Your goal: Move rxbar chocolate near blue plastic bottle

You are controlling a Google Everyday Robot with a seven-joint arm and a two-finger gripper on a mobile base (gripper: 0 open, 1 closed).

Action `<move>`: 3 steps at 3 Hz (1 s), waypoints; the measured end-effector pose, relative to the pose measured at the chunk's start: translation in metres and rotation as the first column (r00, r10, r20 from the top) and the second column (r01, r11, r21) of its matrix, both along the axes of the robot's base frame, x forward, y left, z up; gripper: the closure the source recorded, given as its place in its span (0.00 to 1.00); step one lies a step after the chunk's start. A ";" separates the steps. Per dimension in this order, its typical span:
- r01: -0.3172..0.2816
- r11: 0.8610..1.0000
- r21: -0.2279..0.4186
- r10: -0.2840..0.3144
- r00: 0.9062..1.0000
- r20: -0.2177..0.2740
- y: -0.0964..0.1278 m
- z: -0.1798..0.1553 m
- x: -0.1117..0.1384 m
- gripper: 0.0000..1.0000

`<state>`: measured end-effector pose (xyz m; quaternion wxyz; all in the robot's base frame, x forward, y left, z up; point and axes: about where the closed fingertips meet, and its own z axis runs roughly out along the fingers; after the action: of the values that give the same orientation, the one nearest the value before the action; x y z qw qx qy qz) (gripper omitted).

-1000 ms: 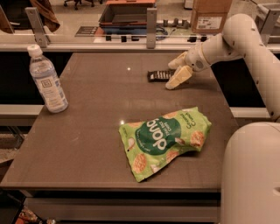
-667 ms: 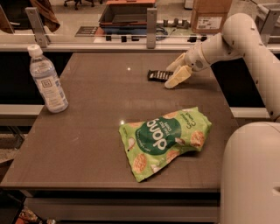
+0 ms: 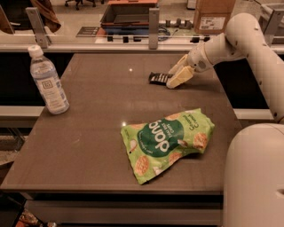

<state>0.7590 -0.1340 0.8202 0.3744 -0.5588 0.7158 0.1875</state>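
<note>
One pincer [image 3: 175, 76] unmoved, at rxbar chocolate [image 3: 157, 78], bar slightly shifted

You are working in an office-type test area, not a home. Evidence: a plain brown work table [image 3: 88, 146] bounded at its far edge by a rail with metal posts [image 3: 153, 27]. Beyond it are a labelled cardboard box [image 3: 214, 13], a grey tray [image 3: 128, 13] and a wheeled office chair base [image 3: 80, 3] on hard flooring. Your gripper [image 3: 177, 76] sits at the table's far right, at the rxbar chocolate [image 3: 159, 78].
</note>
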 end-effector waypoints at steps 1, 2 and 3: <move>0.000 1.000 0.000 0.000 1.000 0.000 0.000 0.001 0.000 1.00; 0.000 1.000 0.000 0.000 1.000 0.000 0.000 0.001 0.000 1.00; 0.000 1.000 0.000 0.000 1.000 0.000 0.000 0.001 0.000 1.00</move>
<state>0.7590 -0.1339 0.8212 0.3743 -0.5589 0.7158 0.1875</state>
